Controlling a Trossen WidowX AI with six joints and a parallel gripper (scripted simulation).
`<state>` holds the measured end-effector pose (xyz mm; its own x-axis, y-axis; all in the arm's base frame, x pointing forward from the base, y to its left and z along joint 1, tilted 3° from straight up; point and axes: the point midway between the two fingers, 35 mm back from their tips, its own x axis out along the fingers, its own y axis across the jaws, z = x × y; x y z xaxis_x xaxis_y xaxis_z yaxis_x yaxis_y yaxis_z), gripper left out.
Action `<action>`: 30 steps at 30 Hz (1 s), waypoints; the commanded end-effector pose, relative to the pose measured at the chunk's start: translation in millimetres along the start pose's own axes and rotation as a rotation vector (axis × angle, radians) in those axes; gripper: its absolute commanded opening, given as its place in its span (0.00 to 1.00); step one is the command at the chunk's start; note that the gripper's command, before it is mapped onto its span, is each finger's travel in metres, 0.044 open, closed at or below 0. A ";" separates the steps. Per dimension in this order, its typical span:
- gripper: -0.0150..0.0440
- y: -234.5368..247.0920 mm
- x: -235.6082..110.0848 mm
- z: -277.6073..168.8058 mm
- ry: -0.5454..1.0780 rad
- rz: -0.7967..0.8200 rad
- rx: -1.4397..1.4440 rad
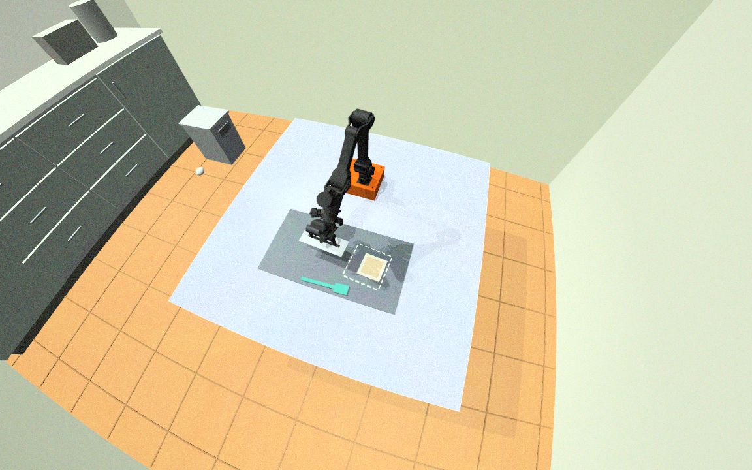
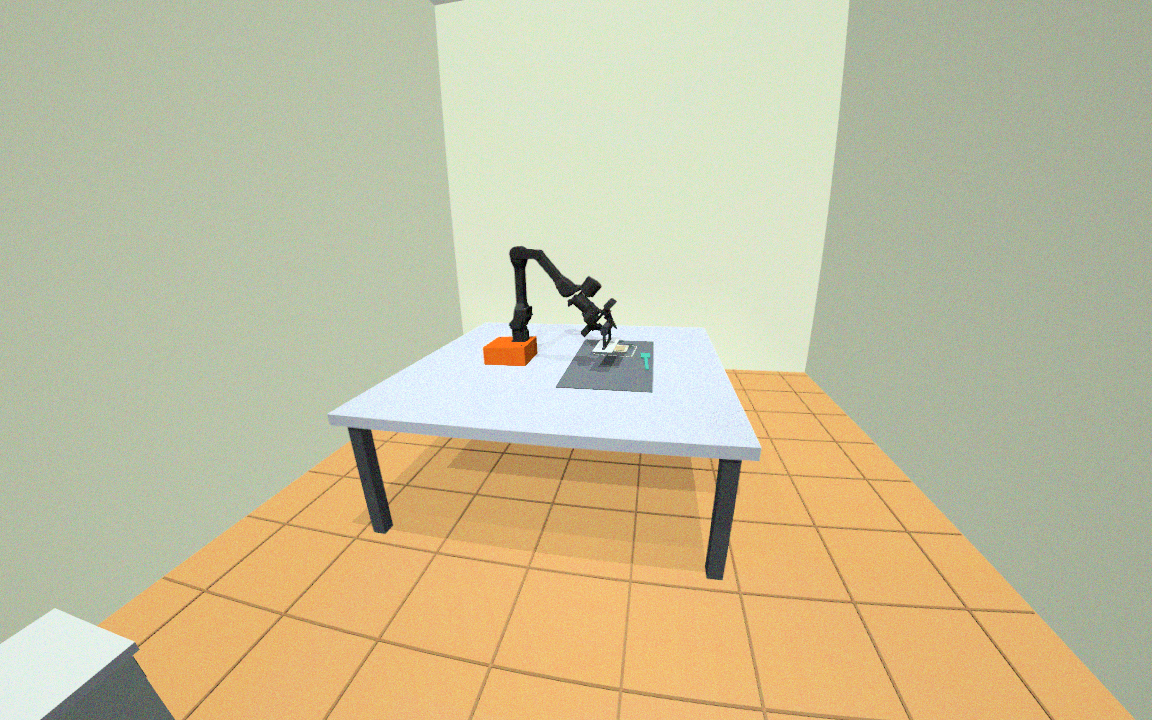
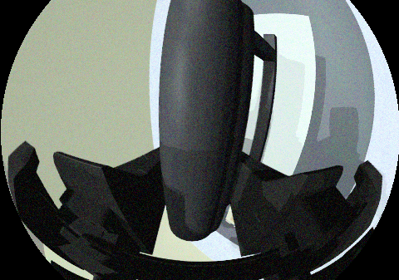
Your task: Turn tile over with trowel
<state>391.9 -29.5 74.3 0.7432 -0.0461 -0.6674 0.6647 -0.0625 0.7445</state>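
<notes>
Biggest risk from here: dropping the trowel (image 3: 199, 114) too close to the dashed outline (image 1: 350, 260) and clipping the tile (image 1: 372, 266), or worse, parking the blade on top of it. Would only take a sloppy swing toward the outline before letting go. Could also nudge the tile out past the dashes on the way out, since not much margin on any of the 4 sides. Another 1 to watch: a release from too high, with the trowel bouncing or sliding toward the outline.

Gripper (image 1: 323, 234) clamped on the trowel's dark handle, pale blade low over the mat (image 1: 285, 257), just left of the outline and apart from it. Teal tool (image 1: 325, 284) lying on the mat in front of the outline's near-left corner, so best not to land there either.

Tile itself: lying flat inside the outline, roughly centred, plain beige face up with a paler border. No mark visible on top, so probably flipped already.
</notes>
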 end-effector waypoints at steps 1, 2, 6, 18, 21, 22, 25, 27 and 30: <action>0.25 5.2 -1.4 -0.3 0.002 0.015 -0.006; 0.25 5.2 -1.4 -0.3 0.002 0.015 -0.006; 0.25 5.2 -1.4 -0.3 0.002 0.015 -0.006; 0.25 -0.1 -0.1 0.0 0.000 0.000 0.000; 0.25 -0.6 0.0 0.0 0.000 -0.003 0.000; 0.25 -0.6 0.0 0.0 0.000 -0.003 0.000; 0.25 -0.5 3.5 4.8 -0.026 -0.022 0.041; 0.25 -0.5 8.0 11.2 -0.063 -0.046 0.094; 0.25 -0.9 14.3 20.8 -0.120 -0.078 0.172</action>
<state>392.4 -41.1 60.7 0.6840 -0.1051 -0.7219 0.7030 -0.1693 0.6907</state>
